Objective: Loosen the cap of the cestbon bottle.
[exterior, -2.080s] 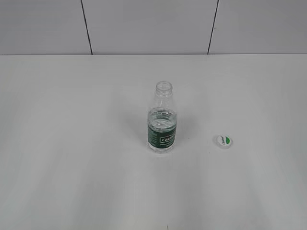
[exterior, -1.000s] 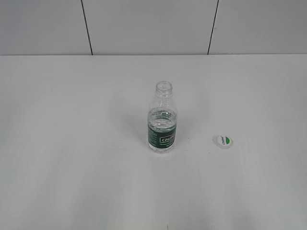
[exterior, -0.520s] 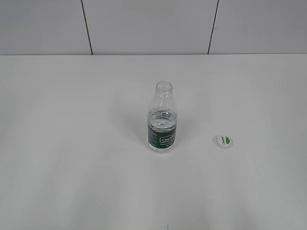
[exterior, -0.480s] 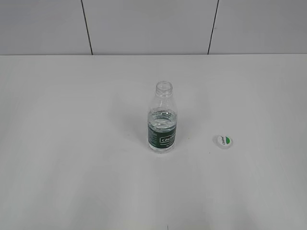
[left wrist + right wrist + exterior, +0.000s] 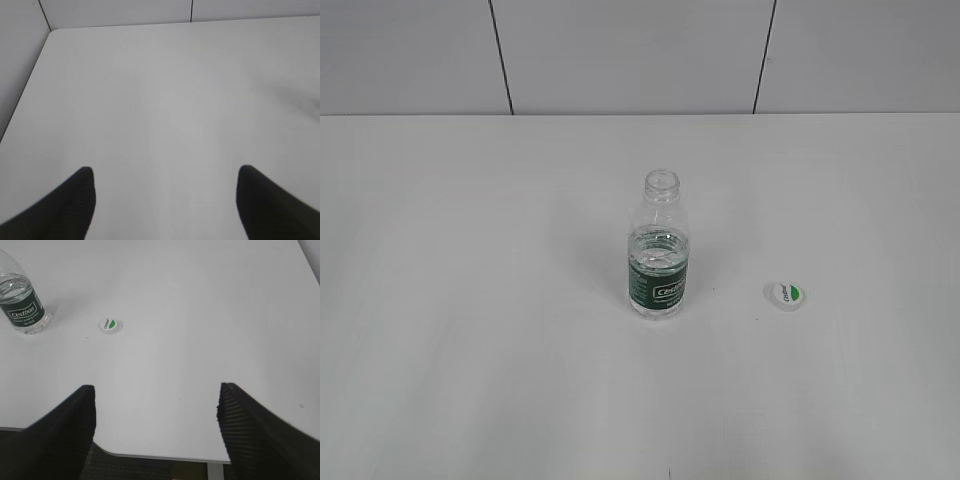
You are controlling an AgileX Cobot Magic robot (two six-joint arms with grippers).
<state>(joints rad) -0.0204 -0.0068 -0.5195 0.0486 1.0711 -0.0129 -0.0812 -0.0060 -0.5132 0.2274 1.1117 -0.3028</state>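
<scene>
The cestbon bottle (image 5: 658,255) stands upright mid-table, clear plastic with a dark green label, its neck uncovered and some water inside. Its white cap (image 5: 787,294) with the green mark lies flat on the table to the bottle's right, apart from it. The right wrist view shows the bottle (image 5: 21,302) at the upper left and the cap (image 5: 110,325) beside it, both well ahead of my right gripper (image 5: 156,392), which is open and empty near the table's front edge. My left gripper (image 5: 165,175) is open and empty over bare table. Neither gripper shows in the exterior view.
The white table (image 5: 470,300) ends at a grey panelled wall (image 5: 620,50) behind. In the left wrist view the table's left edge and rounded corner (image 5: 47,37) are visible. In the right wrist view the table's front edge (image 5: 150,457) lies just below the fingers.
</scene>
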